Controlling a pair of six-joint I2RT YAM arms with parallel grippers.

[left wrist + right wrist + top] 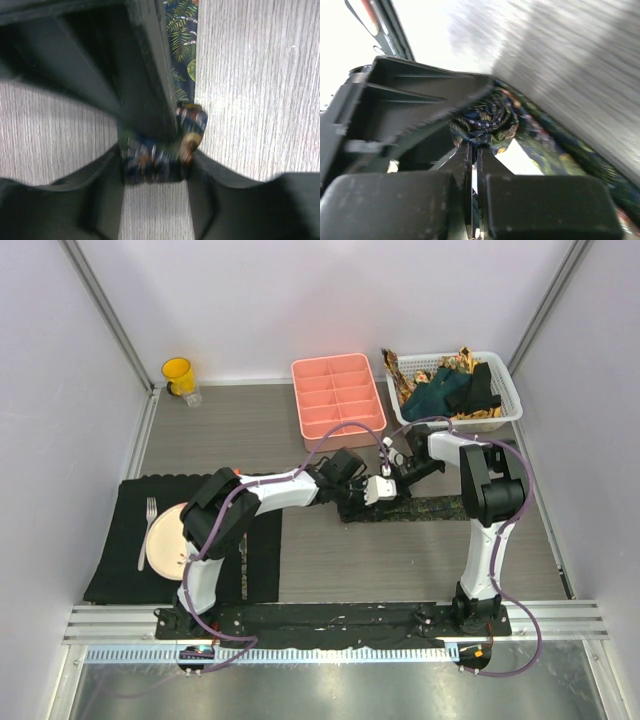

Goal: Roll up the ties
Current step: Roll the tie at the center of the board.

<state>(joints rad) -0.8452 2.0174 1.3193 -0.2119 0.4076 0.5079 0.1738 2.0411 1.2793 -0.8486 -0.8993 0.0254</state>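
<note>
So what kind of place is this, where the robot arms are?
Probably a robot practice booth, not a home: plain white walls, a left arm and right arm bolted by a metal rail, and set-out props like a basket of ties and a pink tray.

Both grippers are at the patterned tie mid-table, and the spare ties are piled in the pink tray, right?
No: the spare ties are piled in the white basket, not the pink tray, as the top view shows. The rest holds.
</note>
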